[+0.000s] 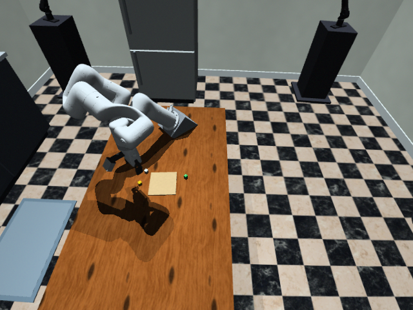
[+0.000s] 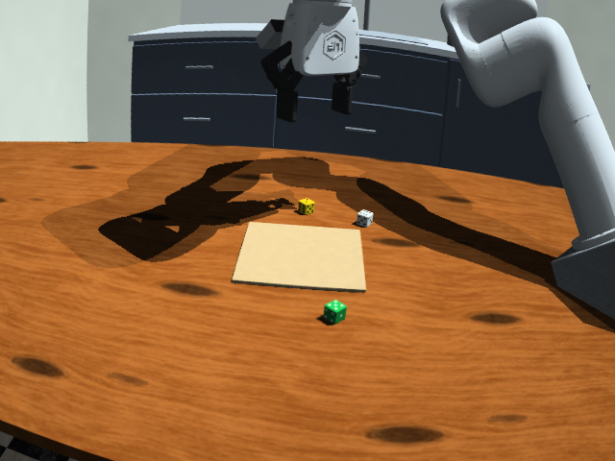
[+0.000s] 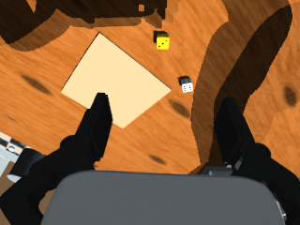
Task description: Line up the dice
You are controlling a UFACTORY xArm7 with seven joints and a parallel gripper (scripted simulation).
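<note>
A tan square mat (image 1: pixel 162 183) (image 2: pixel 301 255) (image 3: pixel 115 88) lies flat on the wooden table with no die on it. A yellow die (image 1: pixel 139 182) (image 2: pixel 306 206) (image 3: pixel 163 41) and a white die (image 1: pixel 146 170) (image 2: pixel 364 217) (image 3: pixel 186 84) stand on the table just off one edge of the mat. A green die (image 1: pixel 185 176) (image 2: pixel 334 311) stands off the opposite edge and is out of the wrist view. My gripper (image 1: pixel 137 165) (image 2: pixel 314 105) (image 3: pixel 164 108) is open and empty, high above the table, beyond the yellow and white dice.
The arm's grey base (image 1: pixel 178 124) (image 2: pixel 586 278) stands at the table's far end. A fridge (image 1: pixel 160 46) is behind it. Dark cabinets (image 2: pixel 278 94) stand past the table edge. A blue rug (image 1: pixel 28 243) lies on the floor.
</note>
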